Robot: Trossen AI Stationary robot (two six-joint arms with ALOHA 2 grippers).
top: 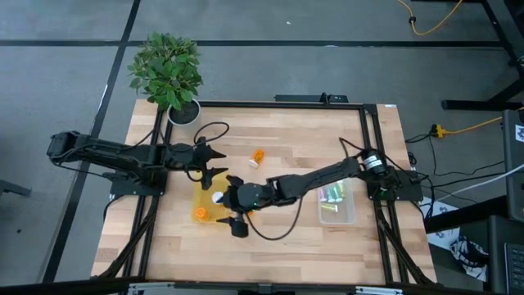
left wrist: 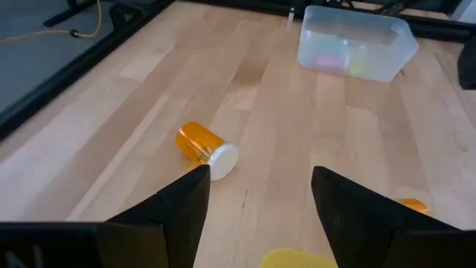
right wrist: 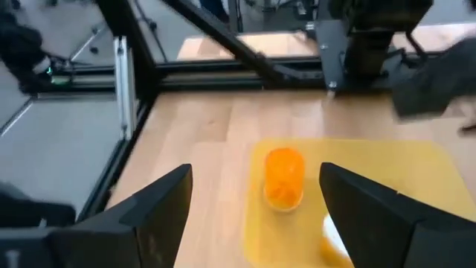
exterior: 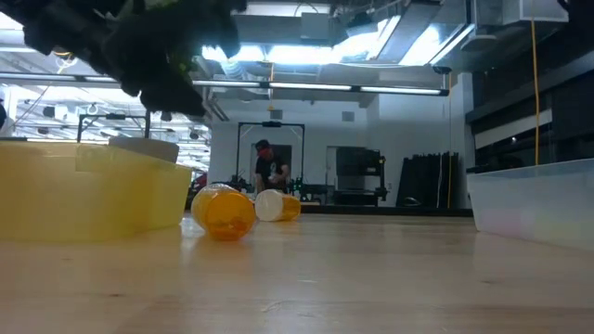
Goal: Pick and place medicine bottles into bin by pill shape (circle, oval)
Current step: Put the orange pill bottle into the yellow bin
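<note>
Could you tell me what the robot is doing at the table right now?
It is sorting medicine bottles into trays. The right gripper is open over the yellow bin, where an orange bottle already lies. The left gripper, also open, is moving near the bin's far edge. Another orange bottle lies loose on the table, and the clear bin holds pastel vials.

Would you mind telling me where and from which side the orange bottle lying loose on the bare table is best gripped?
Grip the orange bottle across its orange body, just behind the white cap, coming straight down from above. It lies on its side on bare wood, apart from the yellow bin, so both sides are free for the fingers. The left hand, open nearby, looks best placed; a round body may roll, so close squarely across its axis.
</note>
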